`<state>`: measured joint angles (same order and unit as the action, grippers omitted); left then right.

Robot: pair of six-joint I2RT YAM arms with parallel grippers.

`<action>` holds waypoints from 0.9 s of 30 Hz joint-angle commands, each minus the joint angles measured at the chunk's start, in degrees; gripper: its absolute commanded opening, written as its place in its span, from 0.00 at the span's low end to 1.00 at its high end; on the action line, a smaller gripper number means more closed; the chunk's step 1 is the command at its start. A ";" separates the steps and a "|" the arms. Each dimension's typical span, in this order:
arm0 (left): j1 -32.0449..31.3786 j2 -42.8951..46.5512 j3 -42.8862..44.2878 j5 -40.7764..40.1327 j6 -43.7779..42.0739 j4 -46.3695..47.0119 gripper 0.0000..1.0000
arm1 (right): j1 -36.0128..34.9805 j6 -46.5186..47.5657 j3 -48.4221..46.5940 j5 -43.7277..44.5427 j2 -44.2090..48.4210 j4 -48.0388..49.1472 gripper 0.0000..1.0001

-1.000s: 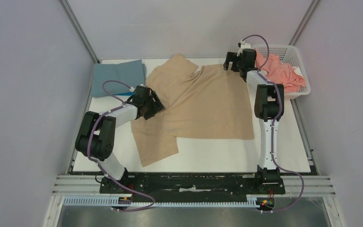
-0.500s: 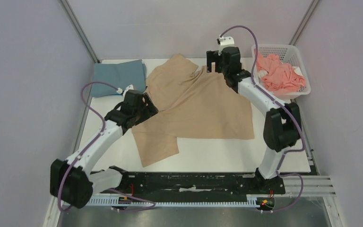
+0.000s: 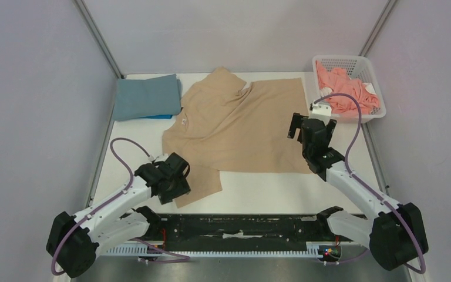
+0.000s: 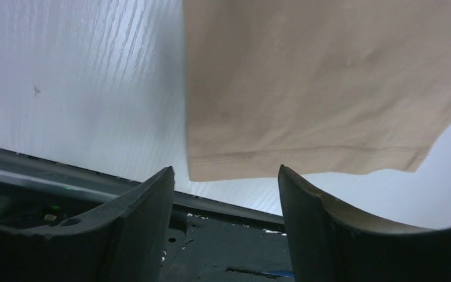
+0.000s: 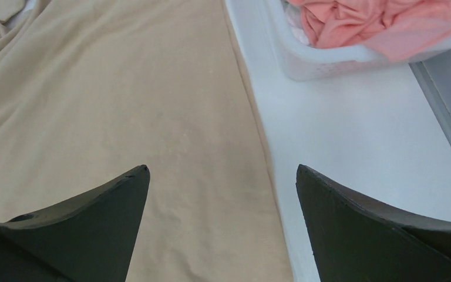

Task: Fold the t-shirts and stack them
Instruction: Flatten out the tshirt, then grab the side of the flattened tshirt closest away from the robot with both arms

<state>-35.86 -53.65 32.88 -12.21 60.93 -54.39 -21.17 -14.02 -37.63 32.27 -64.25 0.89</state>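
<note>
Plainly, the tan t-shirt (image 3: 246,126) lies spread across the table (image 3: 258,191), its long axis running left to right. The stitched edge of its near flap sits just ahead of the left hand (image 4: 226,176), which is low, released and empty. The right hand (image 5: 223,170), equally open, hovers over the shirt's right edge.

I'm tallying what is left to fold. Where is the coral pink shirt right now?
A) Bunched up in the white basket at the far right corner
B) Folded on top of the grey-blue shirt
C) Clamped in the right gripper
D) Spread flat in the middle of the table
A: the coral pink shirt lies crumpled inside the white basket at the table's far right corner, with no gripper touching it.
</note>
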 commanded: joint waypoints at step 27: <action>-5.01 -0.70 -5.91 1.49 1.20 16.94 0.02 | -0.10 -6.67 2.77 -4.88 4.78 -9.61 0.98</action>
<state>-40.64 -56.73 27.14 -11.51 66.30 -44.64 -21.17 -17.34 -34.79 31.35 -61.23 -3.29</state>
